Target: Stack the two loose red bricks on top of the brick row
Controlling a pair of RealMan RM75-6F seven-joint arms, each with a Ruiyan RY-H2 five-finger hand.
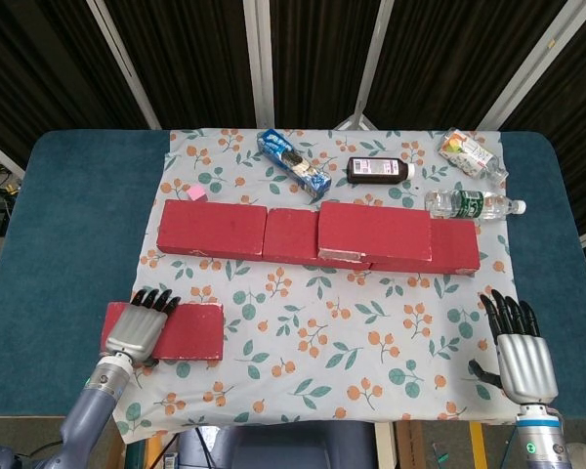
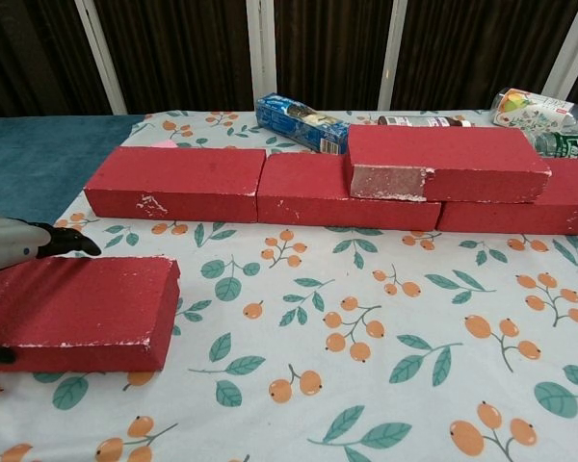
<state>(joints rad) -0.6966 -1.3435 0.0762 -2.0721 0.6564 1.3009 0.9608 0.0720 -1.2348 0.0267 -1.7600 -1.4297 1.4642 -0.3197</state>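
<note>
A row of red rectangular bricks [image 1: 264, 233] runs left to right across the middle of the floral-printed cloth [image 1: 371, 337] on the counter [image 1: 68, 225]. One red brick [image 1: 374, 231] lies on top of the row, right of centre. Behind the row, from left to right, lie a small pink cube [image 1: 192, 193], a blue snack packet [image 1: 293, 164], a dark brown bottle [image 1: 379, 171], a clear plastic bottle [image 1: 474, 205] and a printed carton [image 1: 468, 153]. In front of the row at the left lies a loose red brick [image 1: 188, 331], with the left hand [image 1: 137, 327] on its left end. The right hand [image 1: 521, 354] is at the front right.
</note>
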